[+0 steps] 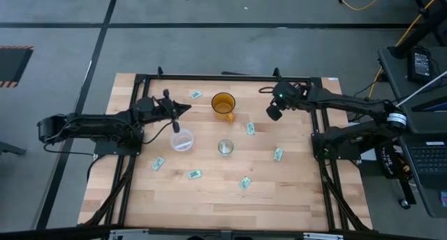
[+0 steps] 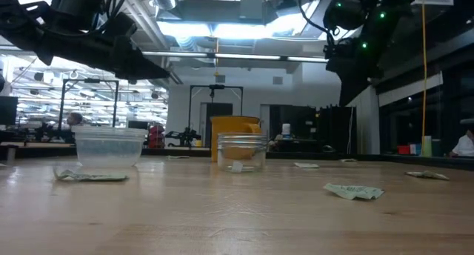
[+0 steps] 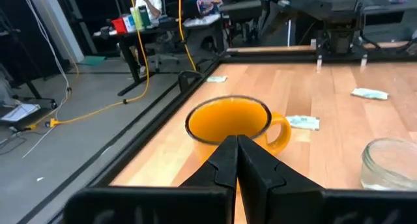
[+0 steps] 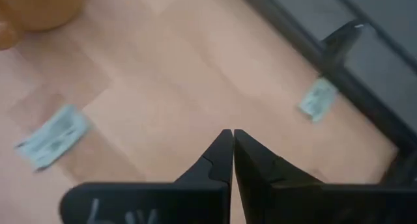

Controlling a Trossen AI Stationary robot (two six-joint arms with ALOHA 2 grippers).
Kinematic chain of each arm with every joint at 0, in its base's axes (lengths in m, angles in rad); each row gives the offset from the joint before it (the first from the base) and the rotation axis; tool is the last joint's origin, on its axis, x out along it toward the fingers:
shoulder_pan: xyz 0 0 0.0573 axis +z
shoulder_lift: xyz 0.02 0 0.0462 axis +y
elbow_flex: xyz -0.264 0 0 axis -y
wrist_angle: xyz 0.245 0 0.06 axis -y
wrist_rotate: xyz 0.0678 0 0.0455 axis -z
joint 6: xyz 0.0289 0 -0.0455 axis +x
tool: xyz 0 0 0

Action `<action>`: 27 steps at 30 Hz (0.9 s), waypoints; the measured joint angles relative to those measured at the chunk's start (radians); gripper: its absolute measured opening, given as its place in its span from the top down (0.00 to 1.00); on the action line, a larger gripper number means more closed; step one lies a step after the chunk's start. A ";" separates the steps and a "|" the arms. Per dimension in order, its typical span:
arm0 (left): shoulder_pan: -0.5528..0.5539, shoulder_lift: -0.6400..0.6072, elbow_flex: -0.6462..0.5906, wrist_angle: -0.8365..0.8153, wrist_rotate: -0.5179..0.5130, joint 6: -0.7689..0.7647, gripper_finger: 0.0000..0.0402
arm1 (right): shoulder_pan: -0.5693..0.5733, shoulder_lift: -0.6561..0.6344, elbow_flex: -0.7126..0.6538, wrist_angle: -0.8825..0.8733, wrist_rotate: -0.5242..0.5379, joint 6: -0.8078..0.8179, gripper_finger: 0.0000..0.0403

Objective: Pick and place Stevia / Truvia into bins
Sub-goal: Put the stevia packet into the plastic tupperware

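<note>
Your workspace sits in a big lab with a grey floor; the low view shows ceiling lights and desks behind, and a person is seated far back in the left wrist view. The bench [image 1: 223,198] is a pale wood top inside a black frame.

Your left gripper [image 1: 183,109] hangs closed and empty above the bench, just beyond the clear plastic cup [image 1: 182,141]; in its own view the shut fingers [image 3: 225,165] point at the amber mug [image 1: 223,105]. Your right gripper [image 1: 274,112] is also closed on nothing, raised over the bench's far right part, right of the mug; its fingers [image 4: 218,160] sit together over bare wood.

The smaller silvery cup [image 1: 225,147] stands right of the clear cup, near the middle. From the low view a sachet seems to lie inside it, not certain.

You have Stevia / Truvia sachets scattered loose on the bench:
- one near the far edge, left of the mug [image 1: 195,95]
- one just right of the mug [image 1: 250,128]
- one toward the right [image 1: 278,154]
- one front centre-right [image 1: 245,183]
- one front centre [image 1: 194,174]
- one front left of the clear cup [image 1: 157,164]

No print on any sachet is readable; no brand legible.
</note>
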 joint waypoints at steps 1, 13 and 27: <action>0.000 0.000 0.000 0.008 0.000 0.000 0.99 | -0.002 0.001 0.005 -0.005 -0.006 0.002 0.95; -0.022 -0.001 0.000 0.007 0.000 0.000 0.99 | -0.145 0.003 0.006 -0.022 -0.050 0.106 0.64; -0.022 -0.001 0.000 0.006 0.000 0.000 0.99 | -0.358 0.192 0.006 0.098 -0.162 0.051 0.43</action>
